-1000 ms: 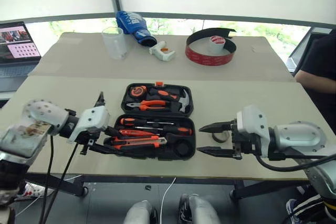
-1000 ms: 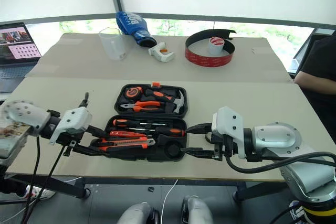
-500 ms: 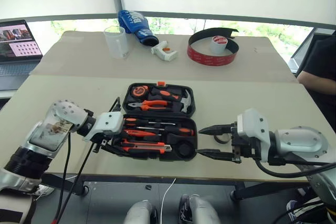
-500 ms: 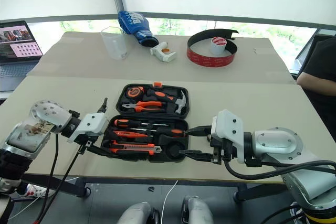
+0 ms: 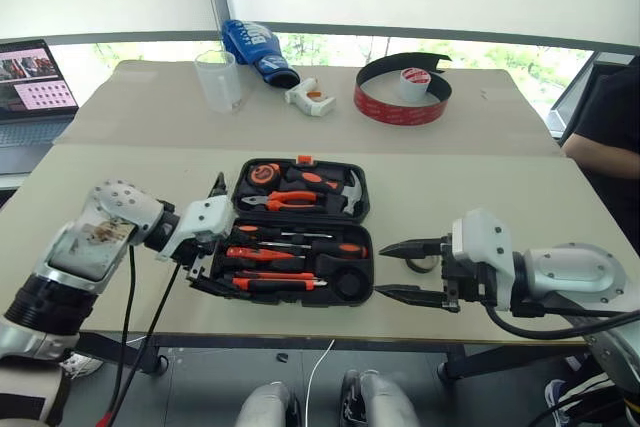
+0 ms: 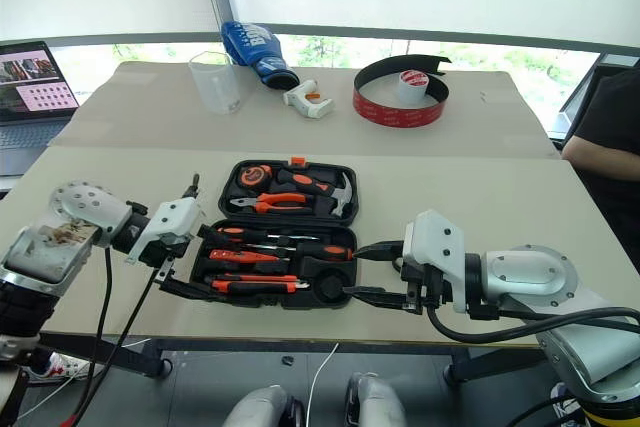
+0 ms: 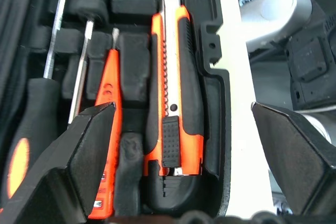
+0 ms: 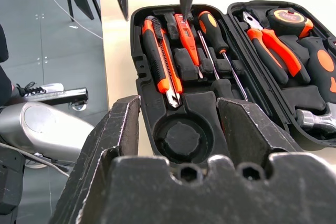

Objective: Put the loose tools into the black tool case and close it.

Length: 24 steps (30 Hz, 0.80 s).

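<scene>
Starting left: laptop (image 5: 35, 77) at table's (image 5: 480, 187) 10 o'clock corner. Left gripper (image 5: 212, 237) released, fingers spread wide, holding nothing, at the 9 o'clock end of the black tool case (image 5: 300, 232). Case lies open, table centre. Near half holds utility knife (image 7: 173, 93) at the front edge, slim orange screwdriver (image 7: 107, 108) beside it, two black-and-orange screwdrivers (image 5: 290, 234) behind. Round recess (image 8: 181, 140) at its 3 o'clock end is unfilled. Small dark tape roll (image 5: 420, 263) on the table just right of the case, between the fingers of the released right gripper (image 5: 405, 271)
</scene>
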Available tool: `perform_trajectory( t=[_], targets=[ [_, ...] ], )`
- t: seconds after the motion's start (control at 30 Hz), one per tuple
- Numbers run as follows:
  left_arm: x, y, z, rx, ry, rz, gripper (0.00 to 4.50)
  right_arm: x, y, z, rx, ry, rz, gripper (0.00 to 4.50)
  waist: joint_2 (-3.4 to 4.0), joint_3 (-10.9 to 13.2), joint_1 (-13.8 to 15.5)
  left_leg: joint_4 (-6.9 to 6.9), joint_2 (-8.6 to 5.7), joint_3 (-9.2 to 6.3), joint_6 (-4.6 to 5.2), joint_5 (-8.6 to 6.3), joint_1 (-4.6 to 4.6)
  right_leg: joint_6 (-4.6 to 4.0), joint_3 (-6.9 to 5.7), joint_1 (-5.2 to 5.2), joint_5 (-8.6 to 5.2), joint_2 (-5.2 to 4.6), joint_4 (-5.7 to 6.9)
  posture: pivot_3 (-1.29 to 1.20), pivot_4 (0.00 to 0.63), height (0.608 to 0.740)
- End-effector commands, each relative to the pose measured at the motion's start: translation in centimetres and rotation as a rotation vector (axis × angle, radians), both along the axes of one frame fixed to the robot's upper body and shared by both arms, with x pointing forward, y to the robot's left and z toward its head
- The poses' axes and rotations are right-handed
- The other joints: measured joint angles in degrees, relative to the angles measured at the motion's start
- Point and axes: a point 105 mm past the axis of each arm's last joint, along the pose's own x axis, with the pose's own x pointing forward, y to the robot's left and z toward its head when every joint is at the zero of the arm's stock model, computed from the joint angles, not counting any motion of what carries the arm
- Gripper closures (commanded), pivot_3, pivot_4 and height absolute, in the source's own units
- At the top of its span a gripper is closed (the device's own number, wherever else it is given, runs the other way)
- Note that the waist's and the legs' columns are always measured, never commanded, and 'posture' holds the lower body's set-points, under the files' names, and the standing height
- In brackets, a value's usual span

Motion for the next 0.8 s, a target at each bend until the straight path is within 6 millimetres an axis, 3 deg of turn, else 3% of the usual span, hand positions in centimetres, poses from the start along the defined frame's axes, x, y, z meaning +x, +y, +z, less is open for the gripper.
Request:
perform_trajectory(
  t=[0.03,0.33,0.67,0.8],
  targets=[
    [0.2,0.4,0.6,0.015,-0.056,-0.001,1.22,0.0,0.1,0.9,0.003,-0.052,0.018,1.2,0.0,0.0,-0.01,0.01,0.0,0.0,0.0,0.0,0.0,0.0,0.0,0.01,0.0,0.0,0.0,0.0,0.15,0.727],
    [-0.4,0.0,-1.5,0.051,-0.045,-0.061,4.49,0.1,0.1,1.0,-0.002,-0.056,0.019,1.2,0.0,0.0,0.0,0.01,0.0,0.0,0.0,0.0,0.0,0.0,0.0,0.01,0.0,-0.01,0.0,0.0,0.15,0.727],
    [0.0,0.6,-4.9,0.197,-0.1,-0.124,4.49,0.0,-0.1,0.7,-0.005,-0.048,-0.006,1.2,0.05,-0.04,0.03,0.0,0.0,0.0,0.0,0.0,0.12,0.0,0.0,0.13,0.0,-0.02,0.01,0.0,0.15,0.727],
    [0.1,0.4,-5.3,0.187,-0.097,-0.129,4.49,-0.1,-0.1,0.7,-0.002,-0.044,-0.015,1.2,0.41,-0.26,0.11,-0.03,0.0,-0.02,0.06,-0.04,0.47,0.01,0.0,0.48,-0.01,-0.04,-0.05,0.0,0.15,0.727]
  ],
)
